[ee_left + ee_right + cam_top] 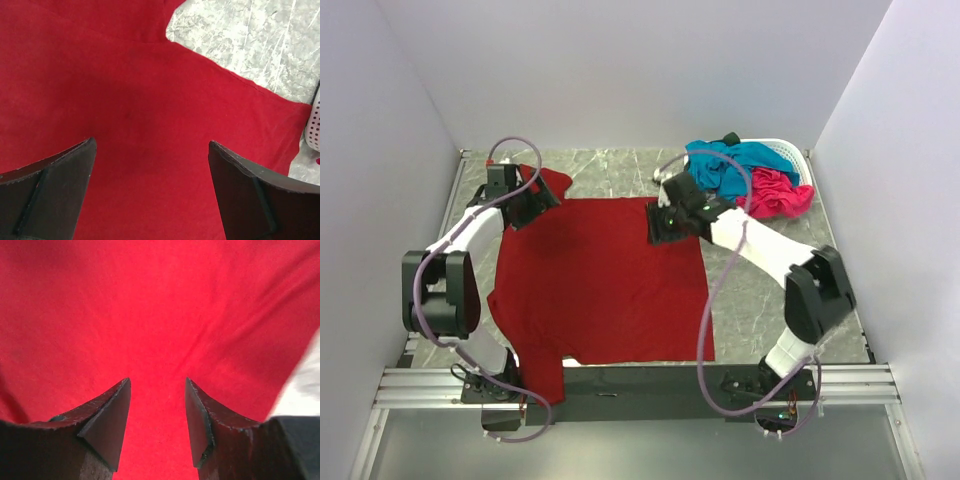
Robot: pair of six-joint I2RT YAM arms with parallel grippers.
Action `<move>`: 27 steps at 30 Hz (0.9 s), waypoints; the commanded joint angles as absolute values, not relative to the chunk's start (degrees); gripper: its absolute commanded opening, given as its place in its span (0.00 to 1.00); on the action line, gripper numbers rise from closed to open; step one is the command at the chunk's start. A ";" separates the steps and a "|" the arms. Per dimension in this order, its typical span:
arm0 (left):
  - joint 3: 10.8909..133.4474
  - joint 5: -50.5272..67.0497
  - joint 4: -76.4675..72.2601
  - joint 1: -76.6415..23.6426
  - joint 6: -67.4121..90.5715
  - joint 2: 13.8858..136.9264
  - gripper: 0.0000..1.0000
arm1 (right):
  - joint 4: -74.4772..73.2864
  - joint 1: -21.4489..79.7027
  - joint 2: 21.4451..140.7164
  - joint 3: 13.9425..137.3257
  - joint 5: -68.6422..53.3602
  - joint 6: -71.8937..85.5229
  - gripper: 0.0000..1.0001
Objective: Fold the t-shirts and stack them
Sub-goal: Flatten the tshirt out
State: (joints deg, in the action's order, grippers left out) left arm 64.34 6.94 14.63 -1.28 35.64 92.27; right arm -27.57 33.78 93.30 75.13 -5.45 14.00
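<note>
red t-shirt point(600, 285) flat on the table point(765, 300), teal shirt point(725, 165) and pink shirt point(775, 195) in the basket point(792, 152). left gripper point(152, 145), right gripper point(157, 382) both gape empty over it. limp cloth, likely pinch corners.

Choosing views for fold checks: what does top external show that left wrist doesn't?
Only top external: the whole dark red t-shirt spread flat, the right gripper at its far right corner, teal-blue t-shirt and hot pink t-shirt heaped in the white basket. Only left wrist: left gripper close up, jaws wide apart, nothing between. Both: red cloth, marble table, part of the basket.
</note>
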 commanded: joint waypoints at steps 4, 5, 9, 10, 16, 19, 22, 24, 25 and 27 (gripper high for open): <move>66.35 11.33 10.46 -1.41 37.44 97.89 0.99 | -21.97 33.49 100.54 74.44 -7.91 18.28 0.54; 66.44 11.86 10.46 -1.41 37.70 98.78 0.99 | -22.41 33.49 103.16 75.05 -7.56 18.28 0.53; 67.15 13.62 9.49 -1.41 38.67 103.35 0.99 | -24.61 33.49 109.24 79.44 -6.16 18.10 0.52; 67.24 14.32 9.23 -1.32 38.85 105.19 0.99 | -25.04 33.49 110.21 80.06 -5.20 18.19 0.52; 70.04 15.64 8.70 -1.41 40.07 112.05 0.99 | -28.56 32.87 116.62 84.98 -4.31 18.81 0.51; 72.59 15.91 8.44 -1.23 41.22 114.33 0.99 | -29.62 31.73 119.35 87.71 -5.80 19.68 0.51; 76.37 15.73 8.96 -1.23 42.36 117.32 0.99 | -31.20 29.80 122.25 91.31 -7.03 20.48 0.50; 79.27 16.00 8.97 -1.23 43.33 119.08 0.99 | -32.51 28.39 124.71 95.08 -7.91 20.65 0.49; 80.23 16.08 8.70 -1.23 43.77 120.83 0.99 | -33.13 27.95 125.76 96.66 -8.26 20.65 0.49; 83.39 16.43 8.61 -1.23 45.08 122.77 0.99 | -35.32 27.16 129.01 101.74 -8.70 20.48 0.48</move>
